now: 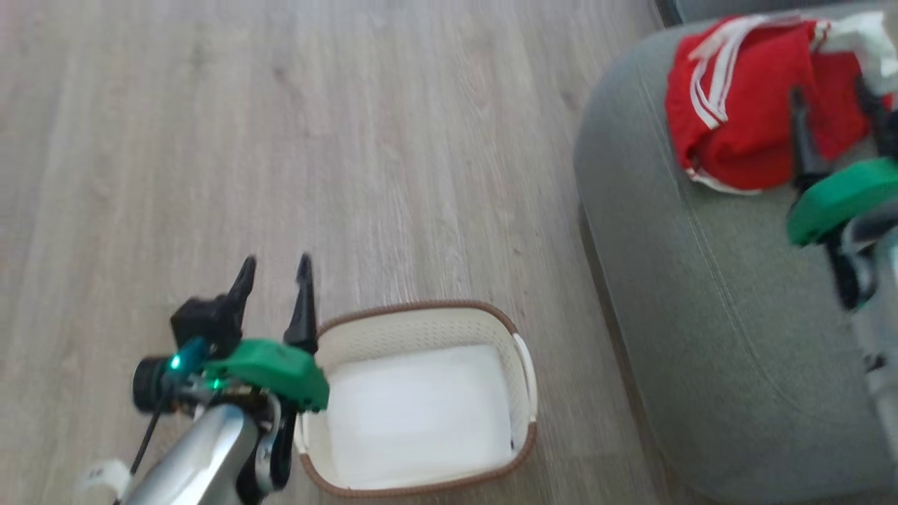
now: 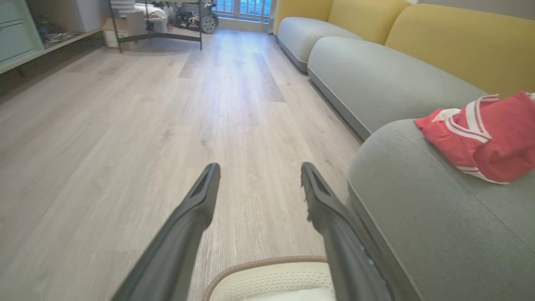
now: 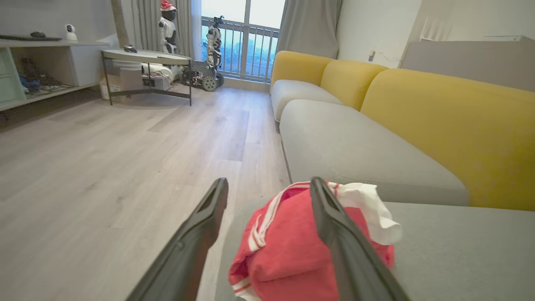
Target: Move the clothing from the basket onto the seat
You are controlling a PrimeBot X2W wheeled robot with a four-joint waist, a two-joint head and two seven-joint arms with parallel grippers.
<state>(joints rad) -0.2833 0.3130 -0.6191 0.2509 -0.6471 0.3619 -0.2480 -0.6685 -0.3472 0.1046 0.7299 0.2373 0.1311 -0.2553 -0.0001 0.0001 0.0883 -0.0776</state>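
The clothing [image 1: 751,105] lies bunched on the seat [image 1: 701,315], near its rounded edge. The right gripper [image 3: 268,182] hangs over it, jaws wide, gripping nothing. On the floor [image 1: 280,140] beside the seat stands the basket [image 1: 421,312], holding a flat white liner [image 1: 421,414]. The left gripper [image 1: 275,261] hovers at the basket's left rim, jaws wide and empty, fingers pointing out across the floor.

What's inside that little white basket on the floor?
A flat white sheet covers the bottom of the basket. The left gripper hides its left corner, so that part, and anything under the sheet, cannot be seen. The red clothing lies on the grey seat.
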